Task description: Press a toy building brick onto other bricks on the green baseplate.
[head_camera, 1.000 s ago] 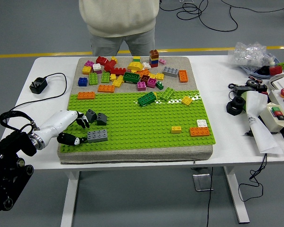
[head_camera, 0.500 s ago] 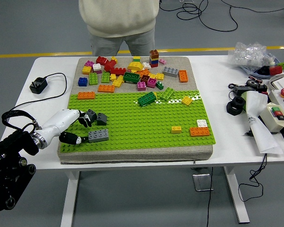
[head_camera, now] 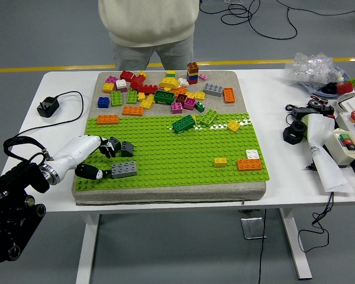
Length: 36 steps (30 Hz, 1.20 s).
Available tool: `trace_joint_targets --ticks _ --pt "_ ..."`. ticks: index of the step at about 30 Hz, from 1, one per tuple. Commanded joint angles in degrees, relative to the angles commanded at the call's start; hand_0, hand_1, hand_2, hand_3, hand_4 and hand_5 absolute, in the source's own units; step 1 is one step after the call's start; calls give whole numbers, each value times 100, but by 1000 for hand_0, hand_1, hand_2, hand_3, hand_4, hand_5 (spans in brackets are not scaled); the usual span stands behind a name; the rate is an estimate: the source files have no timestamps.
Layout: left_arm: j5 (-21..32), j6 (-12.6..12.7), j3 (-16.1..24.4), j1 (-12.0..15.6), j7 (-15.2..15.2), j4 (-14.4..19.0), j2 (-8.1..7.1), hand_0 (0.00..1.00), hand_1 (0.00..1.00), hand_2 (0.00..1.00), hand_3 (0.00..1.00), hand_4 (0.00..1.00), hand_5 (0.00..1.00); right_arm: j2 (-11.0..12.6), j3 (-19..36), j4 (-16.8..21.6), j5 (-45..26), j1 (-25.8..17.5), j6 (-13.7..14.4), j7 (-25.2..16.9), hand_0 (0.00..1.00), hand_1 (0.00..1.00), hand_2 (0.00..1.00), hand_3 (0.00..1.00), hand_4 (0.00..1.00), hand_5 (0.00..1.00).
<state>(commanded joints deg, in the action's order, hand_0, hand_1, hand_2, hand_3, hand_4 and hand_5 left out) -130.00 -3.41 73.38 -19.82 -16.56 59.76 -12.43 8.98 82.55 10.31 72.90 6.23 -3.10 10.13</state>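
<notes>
While left hand (head_camera: 97, 158) touches grey brick (head_camera: 123, 170) — thumb side (near edge) | green baseplate (head_camera: 177, 157) under it

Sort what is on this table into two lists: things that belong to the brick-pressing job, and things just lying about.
Job: left hand, grey brick at its fingertips, dark grey bricks, green baseplate, loose brick pile.

Lying about: plug adapter, plastic bag, black rings, button box, white paper.

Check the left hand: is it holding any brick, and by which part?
The left hand touches the grey brick at its left end with the thumb; the other fingers sit by the dark bricks. A firm hold cannot be told.
</notes>
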Motion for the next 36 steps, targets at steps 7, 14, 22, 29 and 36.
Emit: trace_joint_targets --ticks 7,14,22,29,36 --pt "0 1 -3 -29 -1 -12 7 799 590 520 509 852 68 -2 2 0 -5 1 0 -1 789 725 769 782 998 697" --pt "0 5 28 -21 0 17 4 800 588 519 508 850 66 -3 9 0 -5 -3 -3 -2 789 725 769 782 998 697" --pt "0 -14 193 19 8 229 -59 800 587 519 508 850 69 2 22 0 -3 -8 -4 -1 789 726 769 782 998 698" --pt "0 -134 209 132 50 475 -153 805 595 522 509 855 74 0 24 0 -8 -4 3 -8 789 725 769 782 998 698" --pt "0 -570 211 329 207 987 -233 829 716 558 522 901 130 8 34 0 -4 -10 -2 -10 789 725 769 782 998 698"
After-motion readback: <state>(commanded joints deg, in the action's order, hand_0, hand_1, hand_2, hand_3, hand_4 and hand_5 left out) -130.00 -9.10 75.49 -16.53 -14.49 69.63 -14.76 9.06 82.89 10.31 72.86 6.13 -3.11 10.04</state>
